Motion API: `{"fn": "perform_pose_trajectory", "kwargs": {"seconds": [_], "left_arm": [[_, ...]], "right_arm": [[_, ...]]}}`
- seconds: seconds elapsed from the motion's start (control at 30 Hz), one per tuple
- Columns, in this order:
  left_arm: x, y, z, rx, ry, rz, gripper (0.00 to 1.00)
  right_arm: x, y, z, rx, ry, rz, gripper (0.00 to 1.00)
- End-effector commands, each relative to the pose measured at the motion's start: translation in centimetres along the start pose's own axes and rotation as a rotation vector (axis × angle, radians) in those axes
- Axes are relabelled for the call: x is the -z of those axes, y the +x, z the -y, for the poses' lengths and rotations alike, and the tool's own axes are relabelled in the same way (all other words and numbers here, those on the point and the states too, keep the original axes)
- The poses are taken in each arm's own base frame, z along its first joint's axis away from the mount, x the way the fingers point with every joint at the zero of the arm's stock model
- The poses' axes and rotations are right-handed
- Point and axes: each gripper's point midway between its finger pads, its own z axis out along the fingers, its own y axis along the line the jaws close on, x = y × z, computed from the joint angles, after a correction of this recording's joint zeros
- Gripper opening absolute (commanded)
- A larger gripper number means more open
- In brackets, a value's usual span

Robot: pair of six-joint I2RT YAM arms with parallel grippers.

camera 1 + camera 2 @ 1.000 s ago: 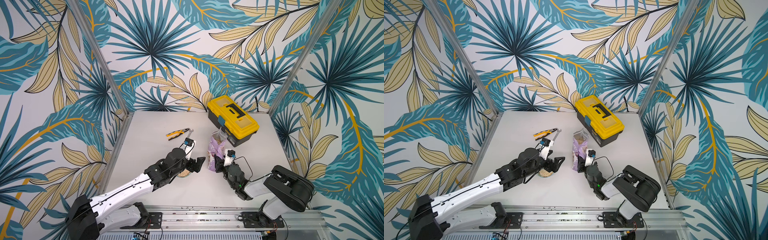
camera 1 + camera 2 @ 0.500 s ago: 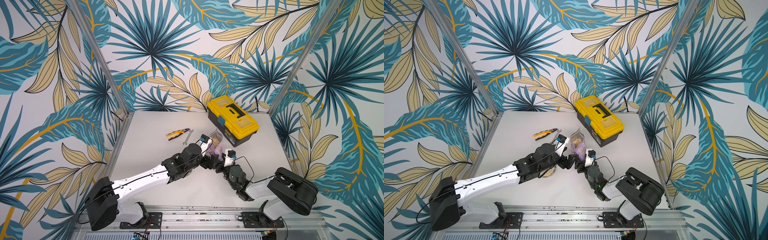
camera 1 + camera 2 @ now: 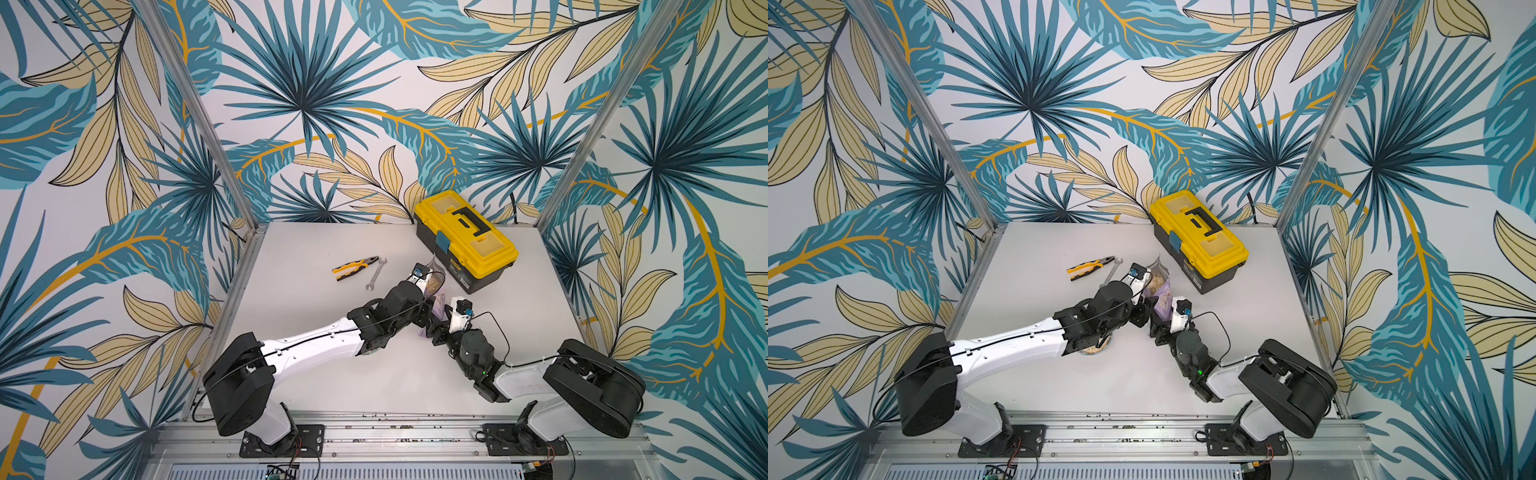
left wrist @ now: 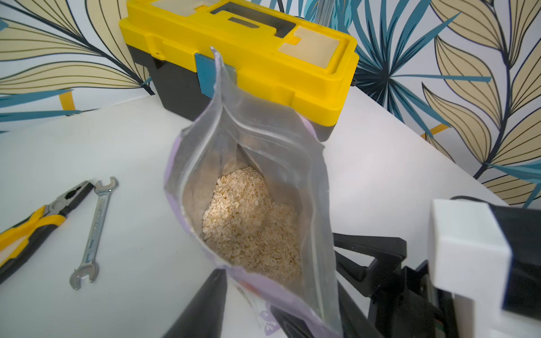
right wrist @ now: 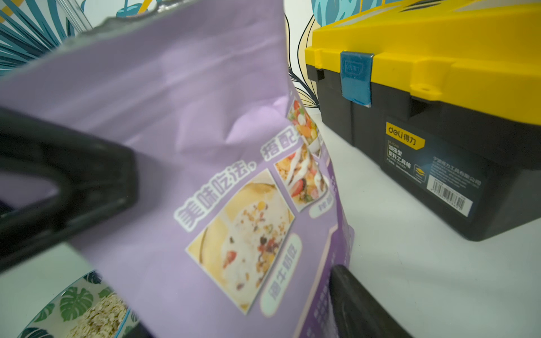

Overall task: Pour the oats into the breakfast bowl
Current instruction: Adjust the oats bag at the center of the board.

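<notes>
1. clearly the lilac-purple stand-up pouch stood upright on the white table, just in front of the yellow-and-black plastic toolbox, its mouth open on a loose heap of small beige oats.
2. the left tool had a finger on either side of the pouch's upper body; whether they already clamped it i could not tell. the right tool stood with its jaws apart at the pouch's foot.
3. i judged the left tool should grip the body, not the mouth, keep it upright until above the small white leaf-patterned bowl, then tip slowly.
4. only the right wrist view showed the printed front and oats lying in the bowl. in both top views the white left forearm hid most of the bowl. the left wrist view and both top views looked into the pouch.
</notes>
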Motion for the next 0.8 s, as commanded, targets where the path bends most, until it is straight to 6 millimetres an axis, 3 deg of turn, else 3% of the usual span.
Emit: {"fn": "perform_pose_trajectory", "kwargs": {"seconds": [0.0,0.2,0.3,0.53,0.73,0.77], "left_arm": [[-0.3,-1.4,-0.1,-0.01,-0.029,0.038,0.42],[0.1,-1.8,-0.6,-0.041,-0.035,0.052,0.11],[0.9,-2.0,-1.1,-0.048,0.012,0.051,0.04],[2.6,-2.1,-2.6,-0.103,0.164,0.031,0.0],[4.5,-1.5,-2.7,-0.286,0.271,-0.001,0.0],[4.9,-1.4,-2.5,-0.311,0.295,-0.005,0.0]], "right_arm": [[0.4,-0.3,-0.4,0.033,-0.022,-0.003,0.75],[1.6,0.0,-3.0,0.131,-0.186,-0.087,0.83],[3.1,-0.6,-4.6,0.184,-0.29,-0.12,0.87],[5.3,-1.5,-6.1,0.41,-0.418,-0.264,0.94],[5.5,-5.0,-5.5,0.623,-0.465,-0.284,0.99],[5.1,-6.1,-4.6,0.665,-0.438,-0.264,0.99]]}}
